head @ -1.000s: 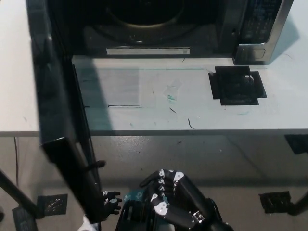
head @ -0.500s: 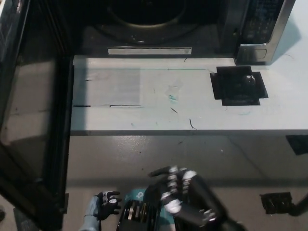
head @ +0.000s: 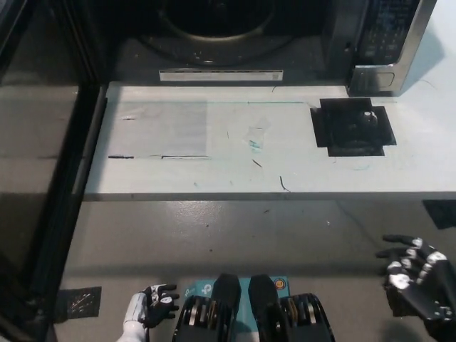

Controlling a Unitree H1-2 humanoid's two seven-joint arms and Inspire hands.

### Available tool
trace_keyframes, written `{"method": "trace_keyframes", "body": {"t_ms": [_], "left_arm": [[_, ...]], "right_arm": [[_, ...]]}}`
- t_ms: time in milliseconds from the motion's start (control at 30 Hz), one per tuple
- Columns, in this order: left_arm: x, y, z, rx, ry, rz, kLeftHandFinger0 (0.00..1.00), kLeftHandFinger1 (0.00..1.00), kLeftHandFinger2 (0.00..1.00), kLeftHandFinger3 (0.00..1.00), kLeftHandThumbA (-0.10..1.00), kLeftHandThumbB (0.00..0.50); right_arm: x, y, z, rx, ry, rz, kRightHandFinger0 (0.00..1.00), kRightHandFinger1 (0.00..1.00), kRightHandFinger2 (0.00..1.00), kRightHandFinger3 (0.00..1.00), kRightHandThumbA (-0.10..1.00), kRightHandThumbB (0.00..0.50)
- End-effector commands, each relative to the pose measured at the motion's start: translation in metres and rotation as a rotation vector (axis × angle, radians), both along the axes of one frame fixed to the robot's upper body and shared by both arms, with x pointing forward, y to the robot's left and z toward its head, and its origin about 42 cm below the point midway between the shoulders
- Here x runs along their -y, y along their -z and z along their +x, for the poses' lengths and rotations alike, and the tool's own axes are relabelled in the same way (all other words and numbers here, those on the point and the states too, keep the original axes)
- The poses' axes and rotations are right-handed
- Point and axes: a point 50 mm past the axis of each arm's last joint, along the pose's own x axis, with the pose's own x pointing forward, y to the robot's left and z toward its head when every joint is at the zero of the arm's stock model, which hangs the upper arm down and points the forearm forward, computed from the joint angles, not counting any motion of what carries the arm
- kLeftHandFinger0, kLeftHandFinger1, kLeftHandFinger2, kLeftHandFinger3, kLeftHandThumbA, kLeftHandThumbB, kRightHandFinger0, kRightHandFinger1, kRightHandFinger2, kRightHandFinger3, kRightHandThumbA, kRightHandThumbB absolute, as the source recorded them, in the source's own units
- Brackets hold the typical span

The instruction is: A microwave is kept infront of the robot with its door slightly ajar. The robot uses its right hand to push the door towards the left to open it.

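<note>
The microwave (head: 235, 35) stands at the back of the white table (head: 271, 142), its dark cavity and round turntable exposed. Its door (head: 35, 142) is swung wide open to the left and fills the left side of the head view, its glass facing up toward me. My black right hand (head: 417, 285) hangs low at the bottom right, off the table and far from the door, fingers spread and holding nothing. My white left hand (head: 153, 308) rests at the bottom, left of centre, open and empty.
The microwave's control panel (head: 388, 32) is at the top right. A black square patch (head: 353, 126) lies on the table right of centre. The table's front edge runs across the middle, with grey floor (head: 235, 235) below it.
The door has swung further left, now wide open. My right hand has dropped away from the bottom centre to the bottom right corner. The left hand has stayed put.
</note>
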Motion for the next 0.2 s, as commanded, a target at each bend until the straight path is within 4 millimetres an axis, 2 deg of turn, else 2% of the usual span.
{"method": "trace_keyframes", "body": {"t_ms": [0, 33, 100, 167], "left_arm": [[-0.001, -0.012, 0.014, 0.056, -0.019, 0.002, 0.6, 0.51, 0.53, 0.5, 0.08, 0.11], [-0.001, -0.012, 0.014, 0.058, -0.019, 0.002, 0.6, 0.51, 0.53, 0.5, 0.07, 0.111], [-0.002, -0.013, 0.014, 0.063, -0.006, -0.01, 0.56, 0.48, 0.52, 0.52, 0.04, 0.076], [-0.001, -0.014, 0.016, 0.068, -0.005, -0.008, 0.58, 0.5, 0.55, 0.54, 0.05, 0.083]], "right_arm": [[0.015, 0.009, -0.001, 0.05, 0.108, 0.016, 0.24, 0.3, 0.41, 0.58, 0.27, 0.218], [0.015, 0.009, 0.0, 0.053, 0.108, 0.015, 0.24, 0.3, 0.41, 0.58, 0.27, 0.219], [0.019, 0.025, -0.002, 0.013, 0.14, 0.031, 0.25, 0.29, 0.39, 0.56, 0.25, 0.224], [0.02, 0.033, -0.002, -0.018, 0.174, 0.032, 0.26, 0.29, 0.39, 0.56, 0.26, 0.252]]}}
